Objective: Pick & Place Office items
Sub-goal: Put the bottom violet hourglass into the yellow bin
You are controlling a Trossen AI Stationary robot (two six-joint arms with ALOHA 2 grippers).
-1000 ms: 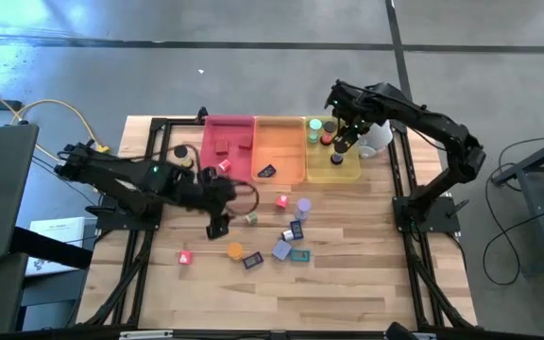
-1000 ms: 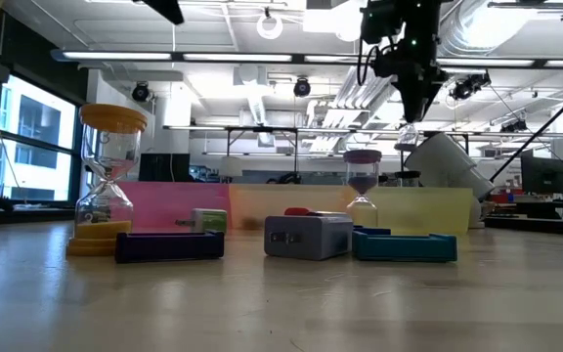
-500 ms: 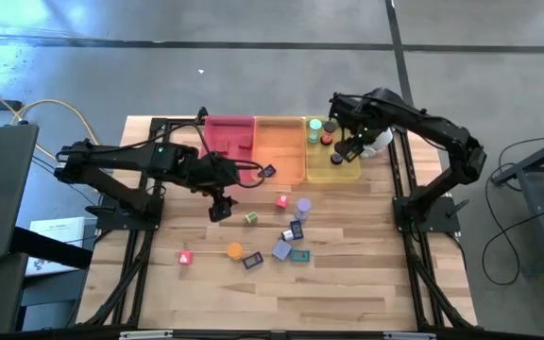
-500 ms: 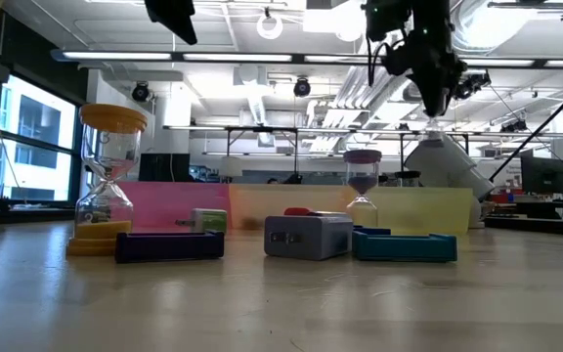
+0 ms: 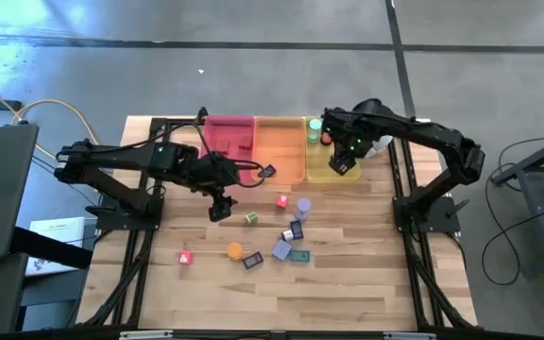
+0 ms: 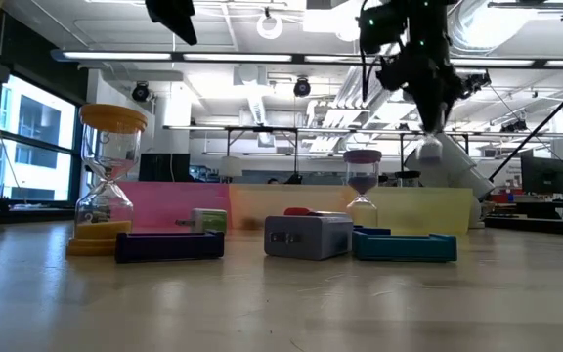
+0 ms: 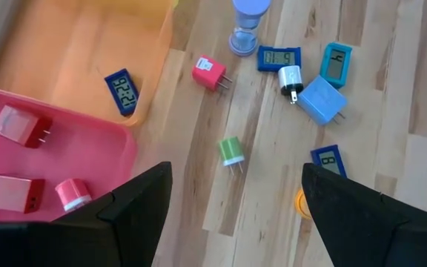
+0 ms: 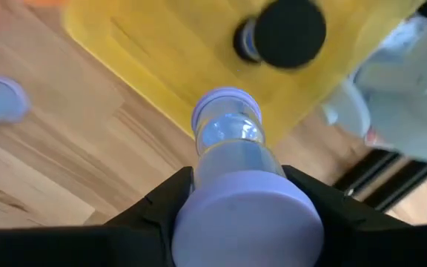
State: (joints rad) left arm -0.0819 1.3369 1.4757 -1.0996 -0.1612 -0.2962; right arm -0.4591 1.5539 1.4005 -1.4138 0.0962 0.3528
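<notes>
My right gripper (image 5: 342,164) hovers over the yellow tray (image 5: 324,176), shut on a lavender hourglass (image 8: 228,141). Other hourglasses stand in that tray, one with a black cap (image 8: 289,28). My left gripper (image 5: 218,205) is open, above the table near the pink tray (image 5: 227,142), holding nothing. Below it lie a green plug (image 7: 230,150), a pink plug (image 7: 209,73), dark blue clocks (image 7: 278,57), a teal clock (image 7: 336,63), a blue block (image 7: 322,100) and a second lavender hourglass (image 7: 249,22). One clock (image 7: 121,90) lies in the orange tray (image 5: 280,142). My right gripper pinches the lavender hourglass between its two fingers at the near end cap (image 8: 247,215). The fingers (image 8: 163,204) come from above, slanting down, and lie along it. The hourglass is lifted clear over the yellow tray, its far cap (image 8: 227,104) pointing down and away.
A white cup (image 5: 376,142) lies just right of the yellow tray. Red chargers (image 7: 21,124) rest in the pink tray. A yellow-capped hourglass (image 6: 110,181) stands near the table's near left. Bare wood lies toward the near edge (image 5: 281,297).
My right gripper carried the lavender hourglass toward the near edge over the yellow tray and came lower. My left gripper moved toward the far edge early on, then stayed still.
</notes>
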